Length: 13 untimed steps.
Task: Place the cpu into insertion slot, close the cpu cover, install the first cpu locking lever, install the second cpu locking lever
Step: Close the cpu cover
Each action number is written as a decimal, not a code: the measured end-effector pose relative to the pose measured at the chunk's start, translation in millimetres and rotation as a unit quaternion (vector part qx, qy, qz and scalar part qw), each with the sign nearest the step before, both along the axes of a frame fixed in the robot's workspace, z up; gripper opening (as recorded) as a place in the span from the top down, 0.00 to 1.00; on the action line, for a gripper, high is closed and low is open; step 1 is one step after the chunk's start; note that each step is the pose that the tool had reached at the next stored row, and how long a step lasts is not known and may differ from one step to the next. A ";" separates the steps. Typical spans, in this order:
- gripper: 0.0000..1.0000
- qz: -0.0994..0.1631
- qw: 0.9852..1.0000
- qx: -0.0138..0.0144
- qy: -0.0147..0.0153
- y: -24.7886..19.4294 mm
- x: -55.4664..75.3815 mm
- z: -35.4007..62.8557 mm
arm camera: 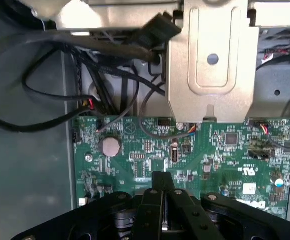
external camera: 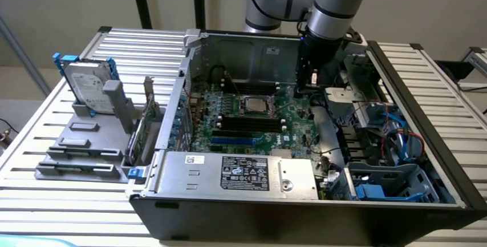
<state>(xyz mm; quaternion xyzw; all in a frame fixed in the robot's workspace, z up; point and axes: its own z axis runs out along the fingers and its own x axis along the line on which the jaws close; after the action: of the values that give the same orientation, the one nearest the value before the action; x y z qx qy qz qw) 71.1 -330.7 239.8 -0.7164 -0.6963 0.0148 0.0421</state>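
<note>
Inside the open computer case [external camera: 426,144] lies the green motherboard [external camera: 289,122]. Near its middle sits the insertion slot [external camera: 254,105], a square socket with a silvery rim. A silver-grey square, the cpu [external camera: 256,106], lies in it with the cpu cover's thin frame [external camera: 242,103] around it; the levers are too small to tell. My gripper [external camera: 312,81] hangs to the exterior view's right of the socket, close to the case's back wall. In the wrist view my gripper [arm camera: 162,181] is shut, its black fingers pressed together with nothing between them, above the green board [arm camera: 210,150].
Black cables [arm camera: 44,45] and a metal bracket [arm camera: 212,60] lie beyond the board's edge, and a coin cell [arm camera: 109,146] sits on it. Long black memory slots [external camera: 247,124], a blue card slot [external camera: 232,142], the power supply [external camera: 236,173] and a blue drive cage [external camera: 388,184] crowd the case. A hard drive [external camera: 88,84] stands outside.
</note>
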 end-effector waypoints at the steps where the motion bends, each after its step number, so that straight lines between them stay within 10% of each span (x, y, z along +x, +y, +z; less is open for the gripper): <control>1: 0.89 0.000 1.000 0.000 0.007 0.0 -0.1 0.1; 4: 0.89 0.001 1.000 -0.002 0.024 0.1 -0.7 0.0; 13: 0.89 0.004 0.999 -0.005 0.046 0.0 -10.1 0.0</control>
<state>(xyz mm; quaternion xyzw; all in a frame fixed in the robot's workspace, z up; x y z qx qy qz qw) 61.0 -330.7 239.9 -0.7123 -0.6964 0.0519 0.0706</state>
